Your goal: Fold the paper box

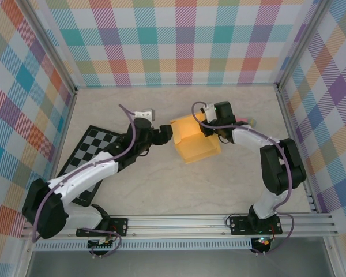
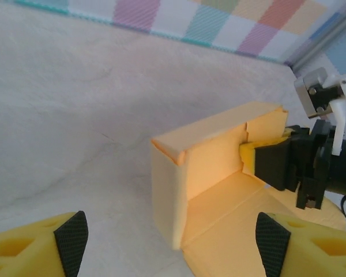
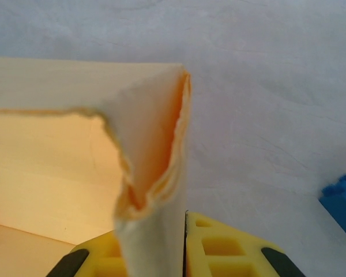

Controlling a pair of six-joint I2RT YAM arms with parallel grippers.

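Top external: the paper box [image 1: 195, 138] sits on the bench [image 1: 230, 190] between the left gripper [image 1: 166, 135] and the right gripper [image 1: 206, 129], partly formed. Left wrist: the left gripper's fingers [image 2: 72, 239] stand apart and empty. Just ahead, two matte card walls meet at a creased corner, while the nearer flaps lie flat and unfolded. Right wrist: the right gripper is clamped on a doubled, fuzzy-edged wall.

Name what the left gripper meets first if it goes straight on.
Most likely the upright corner of the yellow-orange thin-card paper box, dead ahead of the left gripper; depth is uncertain.
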